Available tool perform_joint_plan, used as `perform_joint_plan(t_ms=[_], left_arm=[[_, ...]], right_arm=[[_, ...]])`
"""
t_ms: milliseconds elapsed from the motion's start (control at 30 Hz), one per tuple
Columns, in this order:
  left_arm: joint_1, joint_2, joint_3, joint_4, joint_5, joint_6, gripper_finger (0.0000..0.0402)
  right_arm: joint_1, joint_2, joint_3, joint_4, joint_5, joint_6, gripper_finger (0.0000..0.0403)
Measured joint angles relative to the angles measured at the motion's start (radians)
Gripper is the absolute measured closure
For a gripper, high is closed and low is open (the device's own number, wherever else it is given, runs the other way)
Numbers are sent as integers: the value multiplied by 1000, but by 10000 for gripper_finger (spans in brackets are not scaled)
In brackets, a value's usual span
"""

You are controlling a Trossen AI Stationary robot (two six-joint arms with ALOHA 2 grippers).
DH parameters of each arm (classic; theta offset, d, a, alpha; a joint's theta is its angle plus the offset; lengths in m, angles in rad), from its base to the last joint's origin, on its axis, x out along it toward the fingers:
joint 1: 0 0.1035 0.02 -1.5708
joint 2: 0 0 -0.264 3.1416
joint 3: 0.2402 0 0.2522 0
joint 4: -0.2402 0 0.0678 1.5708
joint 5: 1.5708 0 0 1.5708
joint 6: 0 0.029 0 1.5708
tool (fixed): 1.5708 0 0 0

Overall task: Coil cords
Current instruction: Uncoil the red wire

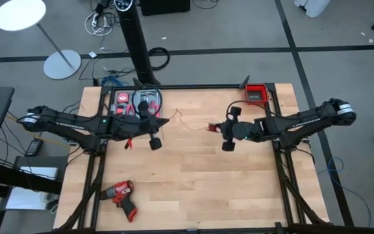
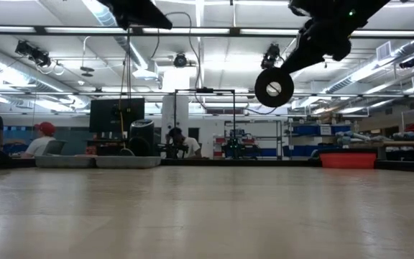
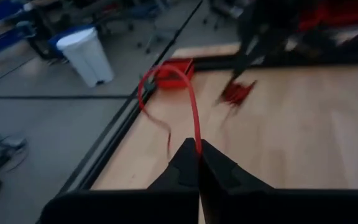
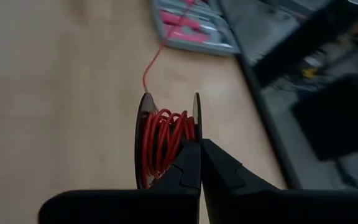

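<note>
From above, I see both arms raised over the middle of the worktop (image 1: 193, 188). The thin red wire (image 1: 188, 123) runs between them, the left claw (image 1: 168, 119) at one end and the right claw (image 1: 211, 128) at the other. A red drill (image 1: 121, 195) lies near the front left corner, well apart.

At table height, only a dark round spool (image 2: 274, 87) hangs high under an arm.

My left wrist camera shows the claw clamped on the wire, which loops upward from the tips.

My right wrist camera shows the claw pinched together on the rim of one of two dark discs, with red coils wound between them.
</note>
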Motion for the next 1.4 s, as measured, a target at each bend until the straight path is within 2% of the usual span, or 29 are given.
perform_joint_plan(t_ms=[200, 367, 600, 733, 833, 933, 1033, 1233, 1400], left_arm=[[0, 1, 0, -107, -6, -72, 401], [-2, 28, -1, -127, 78, -117, 401], [-11, 122, -1, -93, 239, -154, 401], [-22, 185, -1, -17, 380, -158, 401], [-28, 213, -1, 61, 525, -156, 401], [-36, 214, -1, 151, 662, -155, 401], [-41, 195, -1, 220, 738, -153, 401], [-42, 118, 0, 272, 764, -104, 401], [-39, 32, 0, 268, 686, -64, 401]], right_arm=[[14, -39, 0, 147, -129, 5, 403], [-14, -93, 0, 334, -138, 1, 403], [-82, -126, 0, 592, -29, -40, 403], [-132, -119, 0, 633, 114, -79, 403], [-177, -110, 0, 600, 179, -112, 403], [-206, -95, 0, 523, 191, -122, 403], [-219, -80, 0, 428, 196, -119, 403], [-219, -80, 0, 181, 254, -20, 403], [-218, -81, 0, -3, 230, 96, 403]])
